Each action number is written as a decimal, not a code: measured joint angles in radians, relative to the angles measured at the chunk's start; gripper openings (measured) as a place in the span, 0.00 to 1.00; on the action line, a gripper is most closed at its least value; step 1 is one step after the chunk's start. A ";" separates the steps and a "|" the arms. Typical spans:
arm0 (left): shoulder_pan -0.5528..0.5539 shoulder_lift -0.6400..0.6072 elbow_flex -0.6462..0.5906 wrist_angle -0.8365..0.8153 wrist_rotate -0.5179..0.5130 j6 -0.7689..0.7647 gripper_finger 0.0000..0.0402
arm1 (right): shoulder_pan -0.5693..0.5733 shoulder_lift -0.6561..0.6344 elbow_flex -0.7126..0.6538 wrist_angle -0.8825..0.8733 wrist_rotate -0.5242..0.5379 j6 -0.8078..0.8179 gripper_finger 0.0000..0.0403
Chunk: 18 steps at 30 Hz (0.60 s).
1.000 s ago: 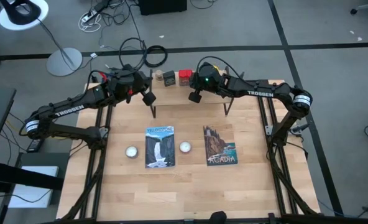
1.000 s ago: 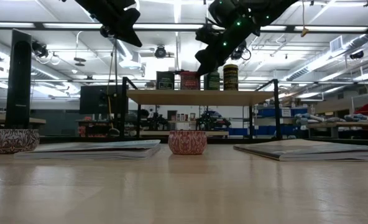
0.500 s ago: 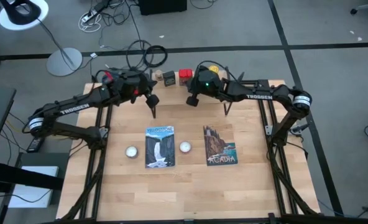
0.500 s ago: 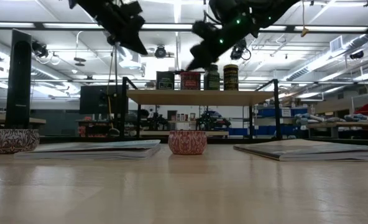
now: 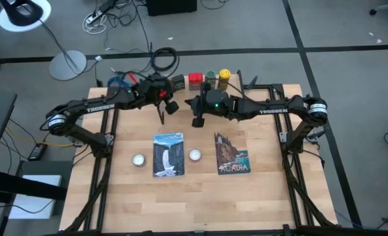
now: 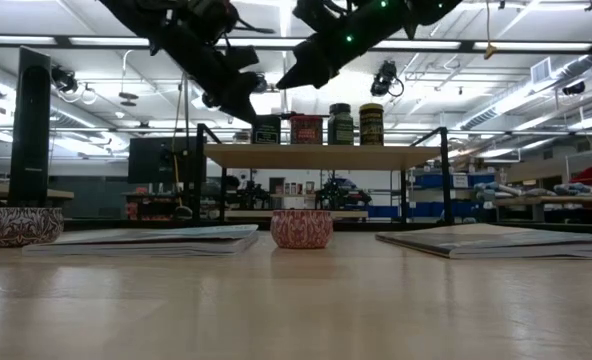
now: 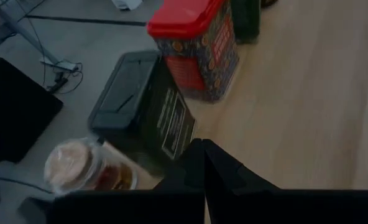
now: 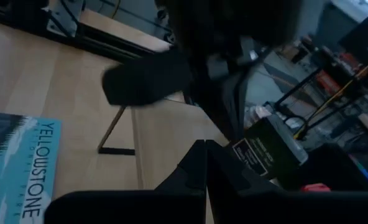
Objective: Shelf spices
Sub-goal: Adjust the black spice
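Seen from above, the shelf (image 5: pixel 259 98) runs across the upper middle of the frame, a narrow rack with a pale wooden top on thin black legs, and the spices already stand on it along its far edge. In the table-level view four show in a row at the frame's centre: the dark square tin (image 6: pixel 266 129), the red boxy tin (image 6: pixel 305 128), the green jar (image 6: pixel 340 124) and the yellow-capped jar (image 6: pixel 372 123). The left wrist view adds a tiny brown jar (image 7: pixel 87 168) just beside the dark tin, at the row's end. So the shelving looks done, or very nearly — no spice is visible down on the tabletop (image 5: pixel 200 196). The left gripper (image 5: pixel 170 107) hangs above the shelf's left part, close to the dark tin, its fingers pressed together and empty. The right gripper (image 5: pixel 196 121) hangs just to its right, near the upper centre of the overhead frame, also closed with nothing in it. The two arms almost meet there, so each is the other's nearest obstacle. Lower in the overhead frame lie two flat picture books (image 5: pixel 168 155), with two small patterned cups (image 5: pixel 139 160) beside the left-hand one — both well apart from the shelf and out of the way.
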 joint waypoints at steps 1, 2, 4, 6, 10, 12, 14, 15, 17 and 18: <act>0.000 0.009 0.000 0.016 0.002 0.001 0.00 | 0.013 0.000 0.004 -0.003 0.017 -0.008 0.00; 0.000 0.015 0.000 0.034 0.010 0.002 0.00 | 0.024 0.000 0.010 -0.009 0.031 -0.012 0.00; 0.000 0.023 0.000 0.050 0.017 0.003 0.00 | 0.044 0.000 0.024 -0.021 0.047 -0.021 0.00; 0.000 0.026 0.000 0.060 0.020 0.004 0.00 | 0.061 0.000 0.035 -0.030 0.050 -0.023 0.00; 0.000 0.026 0.000 0.059 0.020 0.007 0.00 | 0.095 -0.001 0.056 -0.026 0.079 -0.043 0.00; 0.004 0.026 0.000 0.058 0.022 0.008 0.00 | 0.106 -0.001 0.065 -0.029 0.090 -0.050 0.00; 0.009 0.026 0.000 0.059 0.024 0.008 0.00 | 0.116 -0.001 0.071 -0.029 0.098 -0.050 0.00; 0.014 0.025 0.000 0.059 0.024 0.008 0.00 | 0.120 -0.001 0.074 -0.030 0.099 -0.050 0.00; 0.023 0.025 0.000 0.057 0.024 0.008 0.00 | 0.130 -0.001 0.080 -0.029 0.100 -0.050 0.00; 0.027 0.025 0.000 0.058 0.024 0.008 0.00 | 0.133 -0.001 0.082 -0.029 0.102 -0.050 0.00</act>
